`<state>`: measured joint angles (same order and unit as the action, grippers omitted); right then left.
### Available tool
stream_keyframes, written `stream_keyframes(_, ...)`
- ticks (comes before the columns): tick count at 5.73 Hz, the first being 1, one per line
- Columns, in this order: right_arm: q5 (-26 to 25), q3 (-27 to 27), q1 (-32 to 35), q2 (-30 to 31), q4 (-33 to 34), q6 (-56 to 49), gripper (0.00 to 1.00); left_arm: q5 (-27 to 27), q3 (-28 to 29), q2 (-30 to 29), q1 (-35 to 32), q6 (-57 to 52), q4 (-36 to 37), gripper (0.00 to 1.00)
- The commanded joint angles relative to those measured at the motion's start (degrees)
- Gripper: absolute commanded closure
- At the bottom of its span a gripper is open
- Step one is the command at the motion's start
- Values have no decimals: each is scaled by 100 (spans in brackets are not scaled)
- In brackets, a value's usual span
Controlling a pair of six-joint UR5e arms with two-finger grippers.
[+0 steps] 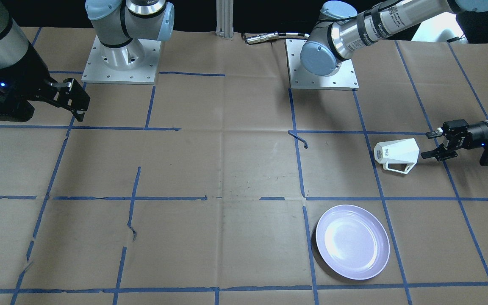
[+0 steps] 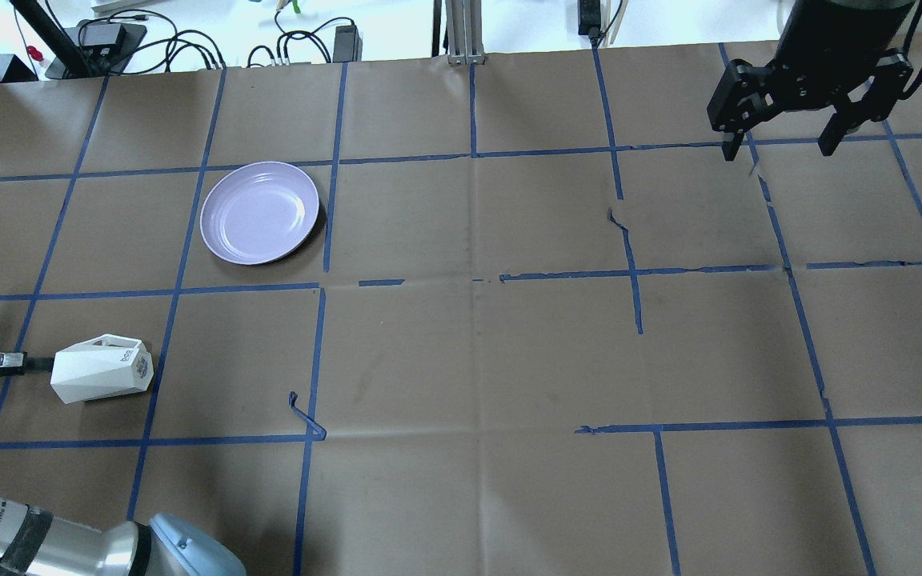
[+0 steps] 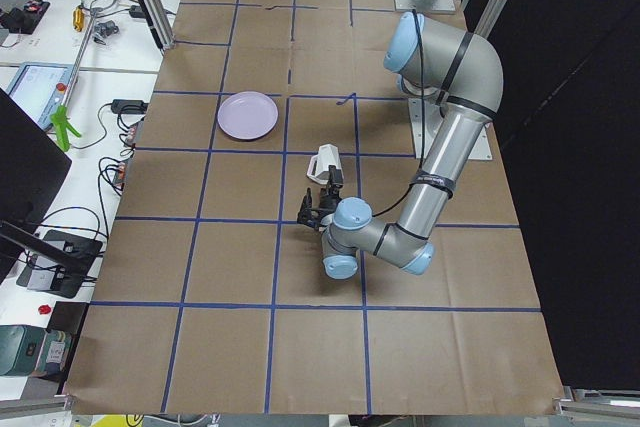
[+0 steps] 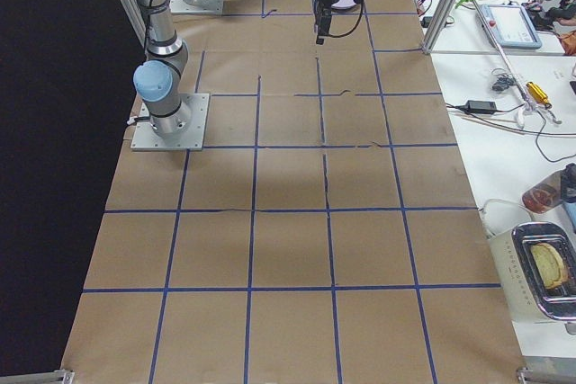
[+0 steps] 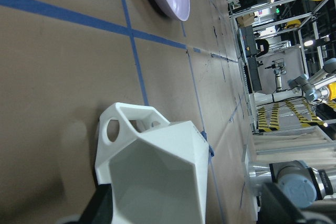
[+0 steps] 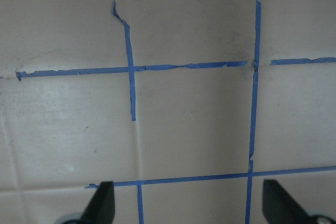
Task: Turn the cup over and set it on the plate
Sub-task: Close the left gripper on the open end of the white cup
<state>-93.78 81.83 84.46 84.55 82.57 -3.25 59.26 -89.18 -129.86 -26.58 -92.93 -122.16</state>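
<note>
Checked my feeds: the cup [image 1: 396, 153] was lying on its side on the counter [image 1: 235, 169], over on the robot's left end. Its wide open mouth faced the left hand [image 1: 431, 144] and the narrow base with the little dark lettering pointed toward the middle of the counter. The handle [image 1: 399, 168] stuck out sideways, on the side toward the plate [image 1: 352, 241].

The left hand was low and roughly level with the counter, fingers [image 1: 430, 134] spread wide, tips right at the cup's rim. In the left wrist view the mouth of the cup filled the space between the two fingers. Honestly I couldn't tell if they were touching it.

The plate sat flat, right way up, in the neighbouring taped square. It was well apart from the cup, with a line of blue tape [image 2: 253, 288] running between them.

The right hand [image 2: 777, 150] hung above the counter way over at the other end, pointing down, also spread wide. Its wrist view only showed brown paper [image 6: 189, 119] and tape lines between the fingertips.
</note>
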Motion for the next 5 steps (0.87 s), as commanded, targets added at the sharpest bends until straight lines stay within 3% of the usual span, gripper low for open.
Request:
stream_keyframes(1,0,0,0,0,4,0,0,-143,-12,-74,3,-23,-360,2)
stream_keyframes(3,0,0,0,0,4,0,0,-160,-56,-268,-5,-23,-439,2)
stream_keyframes(5,0,0,0,0,-4,0,0,-503,-109,-303,-40,-23,-650,3)
